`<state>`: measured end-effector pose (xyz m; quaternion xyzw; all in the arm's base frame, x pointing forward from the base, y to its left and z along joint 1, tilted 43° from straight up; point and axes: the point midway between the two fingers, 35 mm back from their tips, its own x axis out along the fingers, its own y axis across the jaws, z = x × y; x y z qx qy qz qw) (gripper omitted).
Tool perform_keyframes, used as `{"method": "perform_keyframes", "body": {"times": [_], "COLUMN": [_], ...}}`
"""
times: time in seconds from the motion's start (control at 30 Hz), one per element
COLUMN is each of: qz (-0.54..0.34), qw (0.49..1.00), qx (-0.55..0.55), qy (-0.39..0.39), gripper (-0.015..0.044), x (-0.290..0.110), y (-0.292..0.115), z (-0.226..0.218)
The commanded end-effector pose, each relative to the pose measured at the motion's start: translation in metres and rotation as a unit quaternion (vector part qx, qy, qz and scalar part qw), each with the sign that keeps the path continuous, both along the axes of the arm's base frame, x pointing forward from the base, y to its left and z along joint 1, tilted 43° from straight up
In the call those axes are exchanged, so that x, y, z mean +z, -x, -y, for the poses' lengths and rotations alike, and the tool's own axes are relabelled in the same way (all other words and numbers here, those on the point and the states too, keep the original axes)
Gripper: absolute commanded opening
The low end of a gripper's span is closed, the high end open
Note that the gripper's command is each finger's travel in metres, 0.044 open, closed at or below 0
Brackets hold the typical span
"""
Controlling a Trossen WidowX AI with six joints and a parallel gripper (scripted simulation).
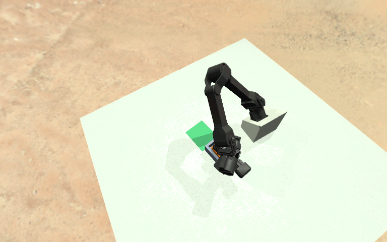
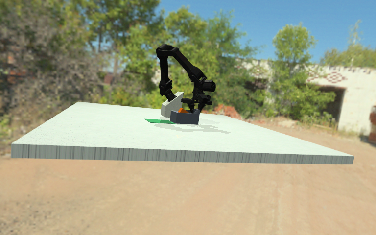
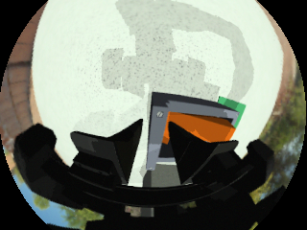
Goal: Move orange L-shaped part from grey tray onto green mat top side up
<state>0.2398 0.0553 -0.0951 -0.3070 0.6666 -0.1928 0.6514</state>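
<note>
The orange L-shaped part (image 2: 182,110) (image 3: 201,126) (image 1: 216,154) sits tilted in the grey tray (image 2: 184,117) (image 3: 155,153) (image 1: 209,148). One of its ends sticks up above the rim on the side toward the green mat (image 1: 199,131) (image 2: 156,120) (image 3: 234,106). My gripper (image 2: 195,109) (image 3: 155,123) (image 1: 220,153) points down into the tray's other end. Its fingers are part-way open with nothing gripped between them. In the wrist view they straddle the tray's wall, and the right finger rests at the orange part's edge. The low end of the part is hidden by the fingers.
A pale grey wedge block (image 1: 262,126) (image 2: 172,105) carries the arm's base just behind the tray. The green mat lies flat against the tray's side. The pale table (image 1: 142,171) ends in edges all round, with sandy ground beyond.
</note>
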Motion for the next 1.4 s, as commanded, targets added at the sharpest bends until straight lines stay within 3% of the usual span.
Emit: {"method": "perform_keyframes", "body": {"times": [0.0,1.2,1.37], "qz": [-0.007,-0.006,-0.007], "qw": [1.0,1.0,1.0], "qx": [0.002,0.002,0.002], "qy": [0.007,0.006,0.005], "gripper": [0.018,0.018,0.018], "x": [-0.007,-0.006,0.026], "y": [0.003,0.006,0.003], "z": [0.008,-0.009,-0.035]}}
